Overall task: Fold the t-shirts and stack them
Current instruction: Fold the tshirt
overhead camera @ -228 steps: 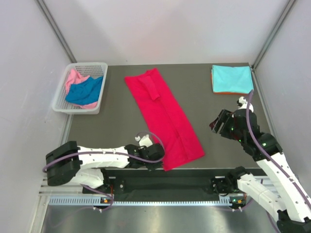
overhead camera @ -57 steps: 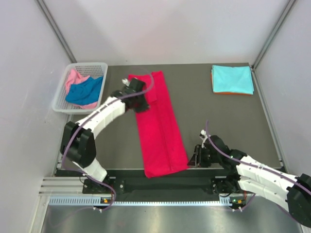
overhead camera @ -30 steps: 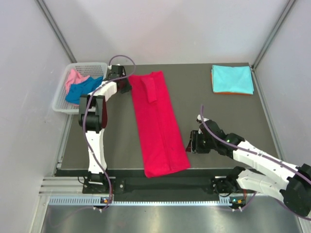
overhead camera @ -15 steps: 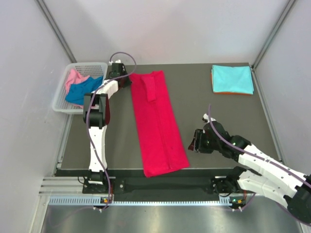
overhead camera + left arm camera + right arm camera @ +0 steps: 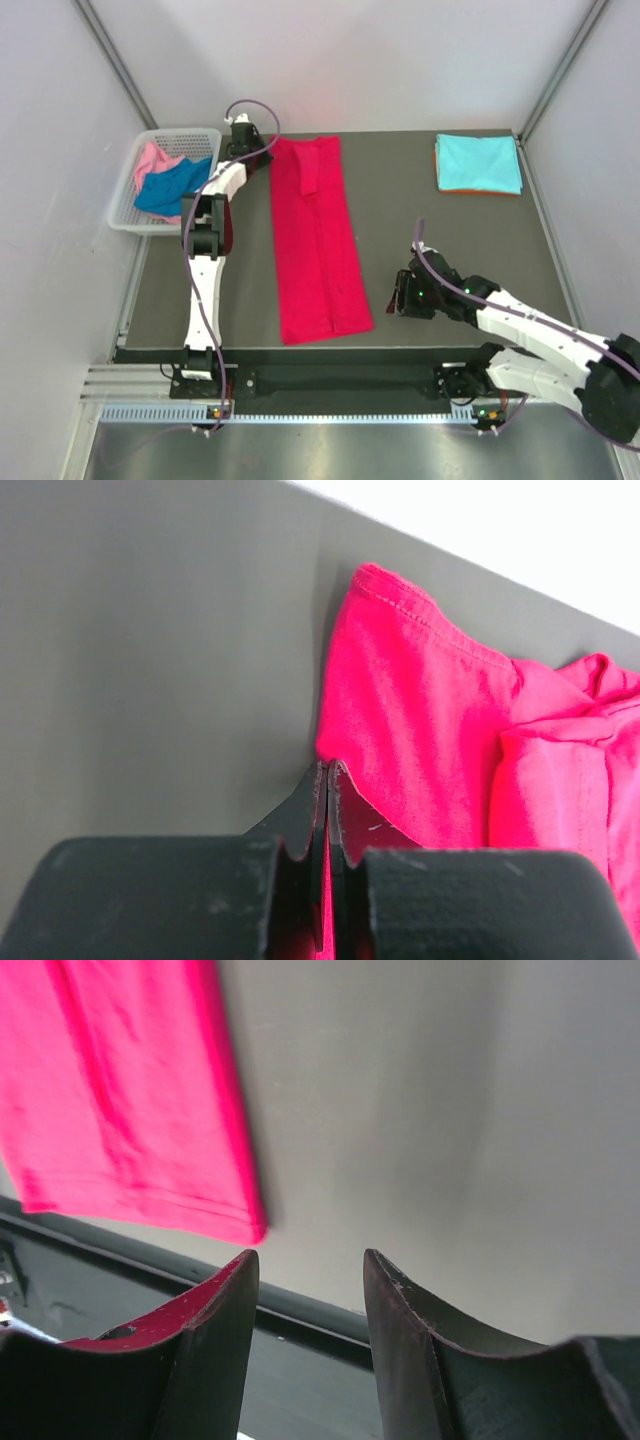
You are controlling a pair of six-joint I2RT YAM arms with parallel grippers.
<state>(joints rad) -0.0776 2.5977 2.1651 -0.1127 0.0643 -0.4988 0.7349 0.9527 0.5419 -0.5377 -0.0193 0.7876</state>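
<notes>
The crimson red t-shirt [image 5: 315, 240] lies as a long folded strip down the middle of the table. My left gripper [image 5: 262, 158] is stretched to the far edge and is shut on the shirt's far left corner [image 5: 400, 730]; cloth shows between its shut fingers [image 5: 300, 810]. My right gripper [image 5: 402, 297] is open and empty, just right of the strip's near end [image 5: 130, 1120]. The light turquoise t-shirt [image 5: 477, 162] lies folded on the orange t-shirt [image 5: 478, 191] at the far right. The royal blue t-shirt [image 5: 172, 187] and pink t-shirt [image 5: 153, 160] lie crumpled in the basket.
The white lattice basket [image 5: 133, 222] stands at the table's far left. The table's near edge and a dark rail [image 5: 300, 1310] lie just below my right gripper. Grey walls close in the left, back and right sides.
My left gripper has pulled the shirt's far corner farther back and slightly right, so the strip now lies straighter and its near end has shifted left. My right gripper stays open beside it.
</notes>
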